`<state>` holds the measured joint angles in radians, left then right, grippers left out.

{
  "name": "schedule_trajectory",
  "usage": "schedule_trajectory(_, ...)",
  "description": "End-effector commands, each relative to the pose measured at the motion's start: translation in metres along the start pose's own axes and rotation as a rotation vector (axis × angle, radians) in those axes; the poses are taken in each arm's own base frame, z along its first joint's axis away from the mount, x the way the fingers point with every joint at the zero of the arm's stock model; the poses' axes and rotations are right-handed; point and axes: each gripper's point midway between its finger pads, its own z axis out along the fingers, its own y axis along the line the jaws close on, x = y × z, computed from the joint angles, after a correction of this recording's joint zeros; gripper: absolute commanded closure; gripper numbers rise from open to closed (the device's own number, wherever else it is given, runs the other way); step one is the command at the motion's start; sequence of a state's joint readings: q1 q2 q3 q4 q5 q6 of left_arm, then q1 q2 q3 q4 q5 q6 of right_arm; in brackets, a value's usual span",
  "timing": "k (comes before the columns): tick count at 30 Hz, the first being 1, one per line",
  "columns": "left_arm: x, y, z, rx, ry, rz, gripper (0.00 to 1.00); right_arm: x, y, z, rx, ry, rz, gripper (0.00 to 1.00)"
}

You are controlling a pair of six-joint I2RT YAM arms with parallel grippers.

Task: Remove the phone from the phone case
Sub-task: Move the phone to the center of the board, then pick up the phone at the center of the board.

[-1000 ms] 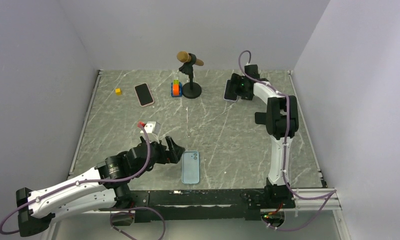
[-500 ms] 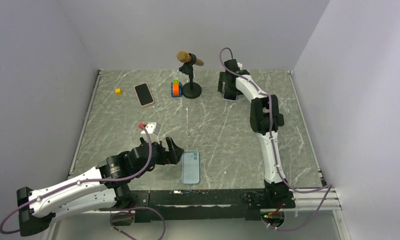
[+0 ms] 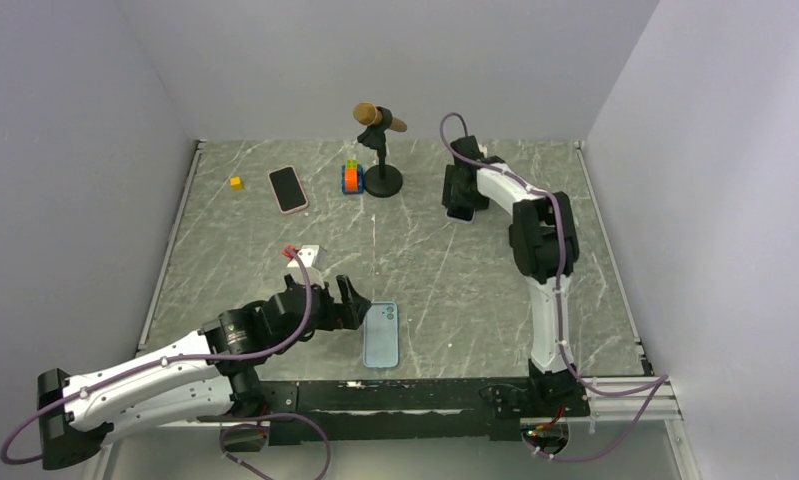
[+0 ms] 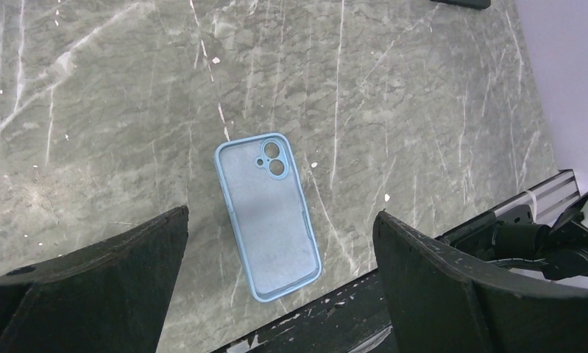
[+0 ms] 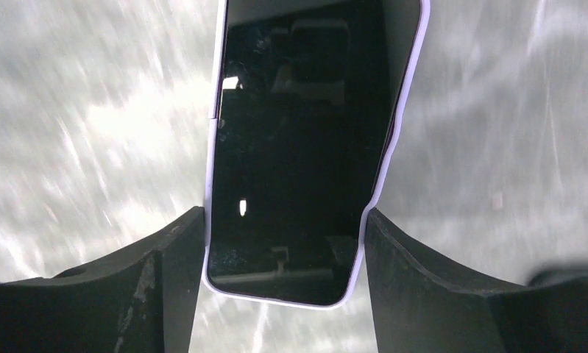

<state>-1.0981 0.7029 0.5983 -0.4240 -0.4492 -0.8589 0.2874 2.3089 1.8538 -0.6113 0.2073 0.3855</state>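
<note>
Right gripper (image 5: 285,224): I am clasping the phone (image 5: 298,132) by its long edges. Left gripper (image 4: 280,215): I am holding it wide above the phone case (image 4: 270,235).

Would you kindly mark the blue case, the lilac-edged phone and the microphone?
blue case (image 4: 270,220): left wrist view, flat middle.
lilac-edged phone (image 5: 298,147): right wrist view, screen centre.
microphone (image 3: 367,113): top external view, head.

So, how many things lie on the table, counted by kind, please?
Phones: 2, the pink-edged phone and the lilac-edged phone
Light blue case: 1
Microphone on stand: 1
Yellow cube: 1
Orange block stack: 1
Black object: 1
Total: 7
</note>
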Motion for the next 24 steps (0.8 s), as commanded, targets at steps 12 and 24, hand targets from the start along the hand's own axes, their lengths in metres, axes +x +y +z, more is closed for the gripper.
schedule_trajectory(12,-0.008,-0.043,0.008,0.114,0.036,-0.052,0.01,0.091,-0.031,-0.025,-0.035,0.163,-0.038,0.02)
schedule_trajectory(24,0.004,-0.046,0.024,0.226,0.197,-0.204,0.01,0.086,0.004,-0.06,-0.311,0.002,-0.033,0.67)
